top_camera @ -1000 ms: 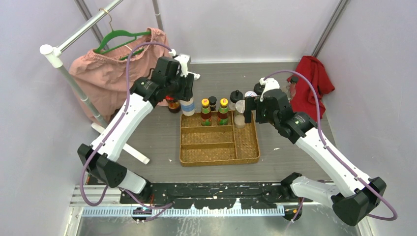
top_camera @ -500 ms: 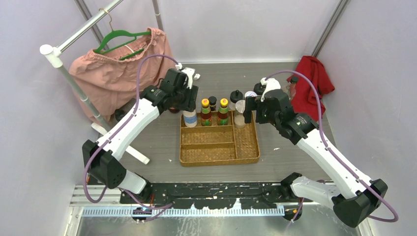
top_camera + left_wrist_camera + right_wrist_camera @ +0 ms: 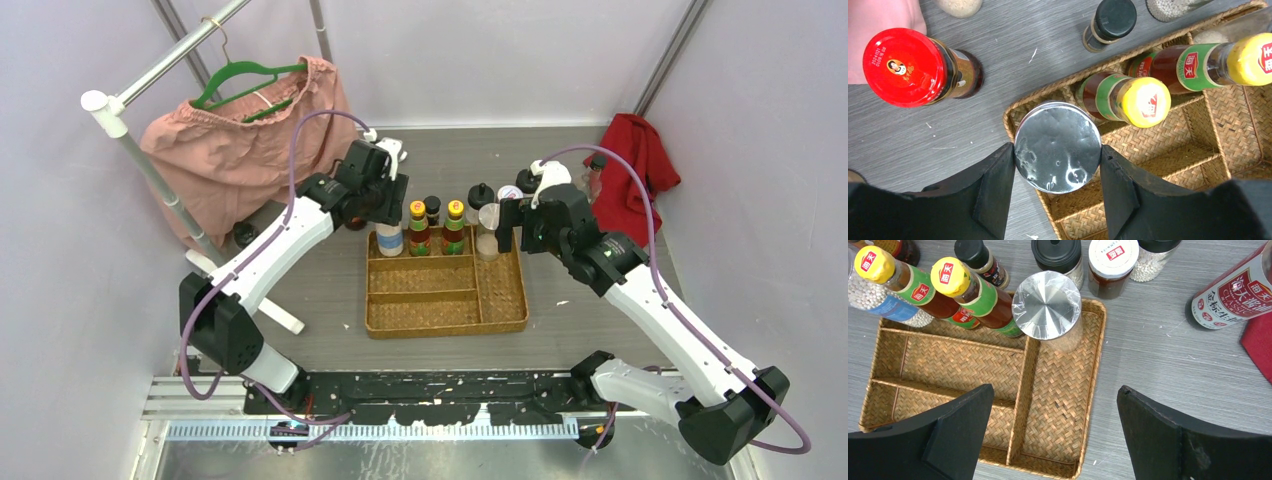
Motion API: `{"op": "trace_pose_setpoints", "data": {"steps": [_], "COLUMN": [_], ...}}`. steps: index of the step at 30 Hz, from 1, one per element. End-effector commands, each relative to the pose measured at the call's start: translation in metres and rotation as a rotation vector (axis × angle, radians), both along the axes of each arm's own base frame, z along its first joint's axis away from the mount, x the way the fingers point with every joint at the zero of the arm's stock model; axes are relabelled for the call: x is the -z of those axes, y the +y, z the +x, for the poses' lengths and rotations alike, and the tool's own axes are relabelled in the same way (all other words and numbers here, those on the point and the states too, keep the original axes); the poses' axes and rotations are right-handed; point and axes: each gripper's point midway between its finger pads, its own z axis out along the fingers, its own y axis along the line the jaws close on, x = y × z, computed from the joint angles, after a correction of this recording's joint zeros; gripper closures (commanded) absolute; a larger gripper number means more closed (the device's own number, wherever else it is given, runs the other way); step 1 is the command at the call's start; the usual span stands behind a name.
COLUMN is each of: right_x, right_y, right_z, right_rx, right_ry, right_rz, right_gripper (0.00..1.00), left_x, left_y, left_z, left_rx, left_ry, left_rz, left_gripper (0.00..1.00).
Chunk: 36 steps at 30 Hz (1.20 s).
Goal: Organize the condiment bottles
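Silver-lidded shaker (image 3: 1058, 145), clear, with pale granules and a blue label, at the far-left corner of the woven tray (image 3: 1063, 405). Its lid hides its base. The left gripper (image 3: 1057, 156) pinches the lid from both sides. The right gripper (image 3: 1054, 392) hangs over the tray, spread wide and holding nothing. Yellow-capped bottles (image 3: 955, 282) with green labels stand in the tray's far compartment. The red-lidded jar (image 3: 905, 67) just outside that corner bears a small portrait; its date print is legible. A bottle (image 3: 1235, 295) right of the tray, cut off by the frame, reads "CLASSIC".

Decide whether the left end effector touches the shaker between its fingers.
Touching. In the left wrist view, the left end effector's fingers press the shaker on both sides, no gap.
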Motion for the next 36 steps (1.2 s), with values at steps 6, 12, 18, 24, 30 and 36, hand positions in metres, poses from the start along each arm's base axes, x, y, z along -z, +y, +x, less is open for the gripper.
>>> {"op": "trace_pose_setpoints", "data": {"steps": [6, 12, 18, 24, 30, 36], "right_x": [-0.012, -0.011, -0.01, -0.01, -0.03, -0.07], "right_y": [0.003, 0.003, 0.003, 0.003, 0.005, 0.008], "right_z": [-0.001, -0.001, -0.002, -0.001, 0.019, 0.071], "right_rx": [-0.006, -0.005, -0.009, -0.006, 0.024, 0.074], "right_ry": [-0.041, -0.037, -0.033, -0.032, -0.08, -0.133], "right_rz": [0.039, 0.038, 0.038, 0.034, 0.017, 0.0], "right_gripper": [0.0, 0.0, 0.0, 0.0, 0.0, 0.0], "left_x": [-0.004, 0.01, 0.017, 0.018, -0.022, -0.068], "left_y": [-0.006, -0.007, -0.008, -0.006, 0.0, 0.012], "left_z": [0.02, 0.021, 0.023, 0.022, 0.018, 0.01], "left_rx": [-0.037, -0.044, -0.05, -0.062, -0.07, -0.074], "left_ry": [-0.08, -0.049, -0.043, -0.038, -0.102, -0.175], "left_rz": [-0.02, -0.01, -0.011, -0.002, -0.032, -0.038], "left_gripper": [0.4, 0.37, 0.36, 0.3, 0.27, 0.23]}}
